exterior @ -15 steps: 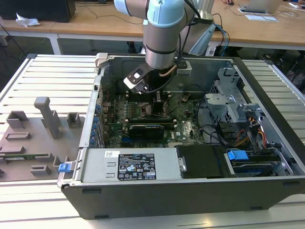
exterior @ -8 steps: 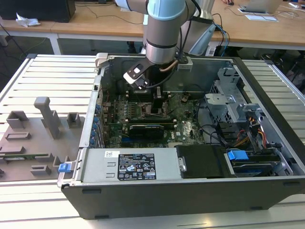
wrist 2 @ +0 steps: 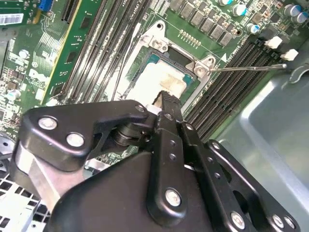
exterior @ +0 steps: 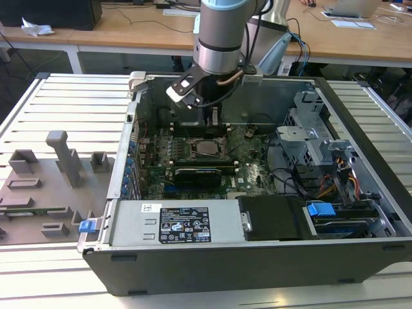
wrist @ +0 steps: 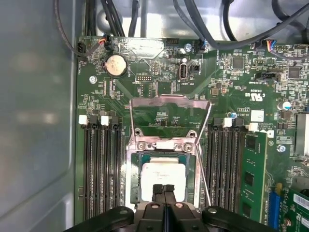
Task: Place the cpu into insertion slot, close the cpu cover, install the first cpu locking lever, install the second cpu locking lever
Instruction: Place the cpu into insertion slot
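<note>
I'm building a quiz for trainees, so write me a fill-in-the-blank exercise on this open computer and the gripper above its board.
1. The chip lies in the square ___ on the green board.
2. The gripper hangs over the chip with its fingers ___.
3. Long black memory slots run along ___ sides of the chip.

Missing words: socket; shut; both.
</note>
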`<state>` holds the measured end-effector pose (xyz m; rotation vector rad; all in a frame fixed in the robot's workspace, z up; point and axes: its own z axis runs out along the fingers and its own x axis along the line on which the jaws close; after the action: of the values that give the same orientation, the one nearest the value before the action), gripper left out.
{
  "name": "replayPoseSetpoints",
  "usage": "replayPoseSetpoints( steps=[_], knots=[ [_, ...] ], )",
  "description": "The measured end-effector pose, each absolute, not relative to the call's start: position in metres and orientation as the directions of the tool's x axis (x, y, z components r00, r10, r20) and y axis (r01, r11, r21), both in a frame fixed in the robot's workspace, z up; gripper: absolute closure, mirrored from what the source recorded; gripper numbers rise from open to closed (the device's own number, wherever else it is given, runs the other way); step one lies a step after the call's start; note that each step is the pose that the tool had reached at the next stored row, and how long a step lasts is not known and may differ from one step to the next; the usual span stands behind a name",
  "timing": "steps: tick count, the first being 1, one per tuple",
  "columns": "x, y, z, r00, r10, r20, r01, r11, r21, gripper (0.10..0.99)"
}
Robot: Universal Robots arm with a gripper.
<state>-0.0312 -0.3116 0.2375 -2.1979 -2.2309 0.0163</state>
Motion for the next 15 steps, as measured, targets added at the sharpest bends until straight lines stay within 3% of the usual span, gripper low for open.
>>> replayPoseSetpoints(
  steps=[15],
  knots=[
    [-0.031, -0.312, 0.269, -0.015, 1.000, 0.000, 1.000, 0.015, -0.014, 0.980]
  ],
)
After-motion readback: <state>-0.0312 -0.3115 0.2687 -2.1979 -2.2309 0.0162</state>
